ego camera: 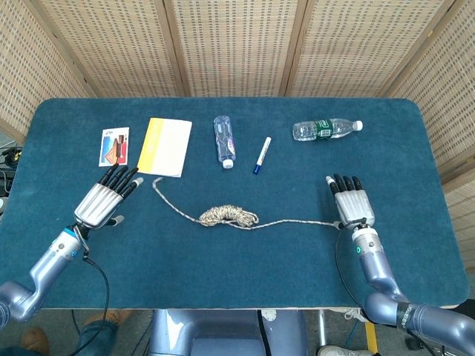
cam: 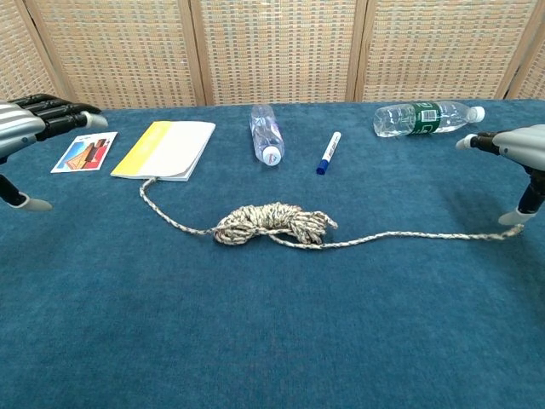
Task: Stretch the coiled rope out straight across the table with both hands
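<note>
— Left hand point(ego camera: 106, 202) first: what has it got?

— Nothing. My left hand hovers at the tabletop's point(ego camera: 223, 274) left side with fingers spread and straight, pointing toward the far edge. The rope's point(ego camera: 228, 216) near end lies apart from it, just by the booklet point(ego camera: 165, 146).

— And the right hand point(ego camera: 351, 202)?

— Fingers straight too, palm down. In the chest view my thumb tip comes down right at the rope's other end, touching or all but touching it. I cannot tell whether it pins the cord; nothing is gripped between fingers.

— Where does the rope lie?

— Across the middle of the tabletop. A tangled bundle sits left of centre. One slack strand runs from it up-left to the booklet's lower corner; another wanders right in a loose wave to my right hand. Neither strand is taut.

— What lines the far side?

— A small card point(ego camera: 113, 146) at left, then the yellow-and-white booklet, a clear bottle point(ego camera: 223, 140) lying cap toward me, a blue-capped marker point(ego camera: 260, 154), and a green-labelled bottle point(ego camera: 326, 129) on its side, cap pointing right.
</note>
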